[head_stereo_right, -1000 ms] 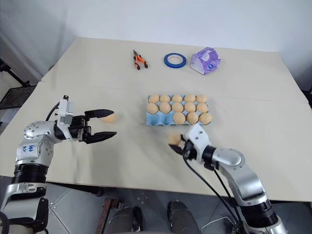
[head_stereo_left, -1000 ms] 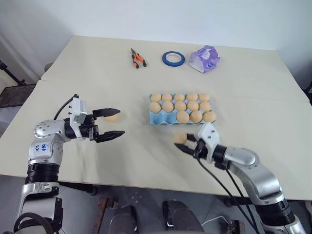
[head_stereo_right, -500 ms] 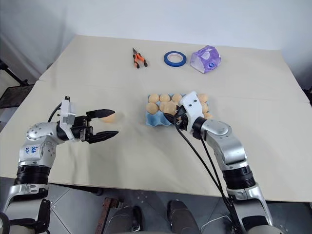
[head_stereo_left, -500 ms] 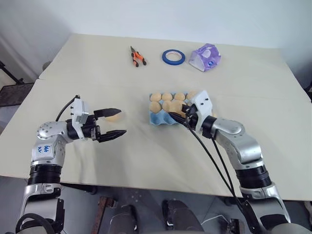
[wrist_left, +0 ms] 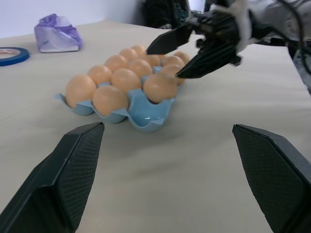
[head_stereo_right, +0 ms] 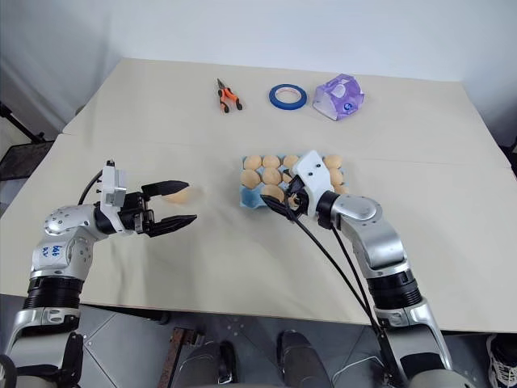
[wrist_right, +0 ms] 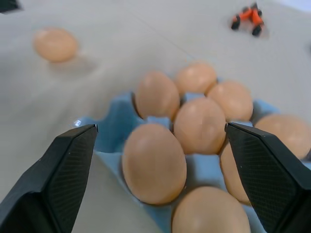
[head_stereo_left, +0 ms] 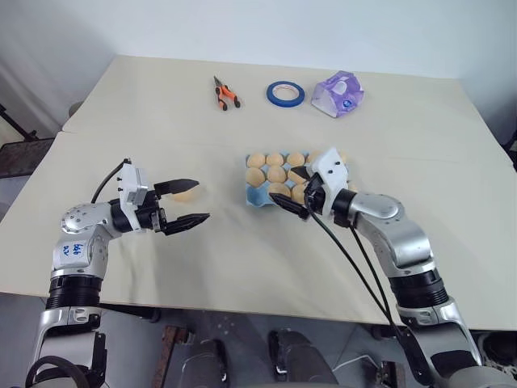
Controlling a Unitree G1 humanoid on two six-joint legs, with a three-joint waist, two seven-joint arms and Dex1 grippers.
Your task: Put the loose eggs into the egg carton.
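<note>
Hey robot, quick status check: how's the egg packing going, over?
Right gripper open over the egg carton, egg just dropped in. Left gripper open beside the one loose egg on the table. One corner cup empty. Nothing in the way.

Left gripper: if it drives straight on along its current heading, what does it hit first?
Probably the egg carton. The left gripper is open and aimed at the carton's near corner, with only bare table between. The loose egg lies by its far finger and may get brushed; depth is unclear.

Blue egg carton (head_stereo_right: 250,196) nearly full, one loose egg (head_stereo_right: 177,195) left of it
</note>
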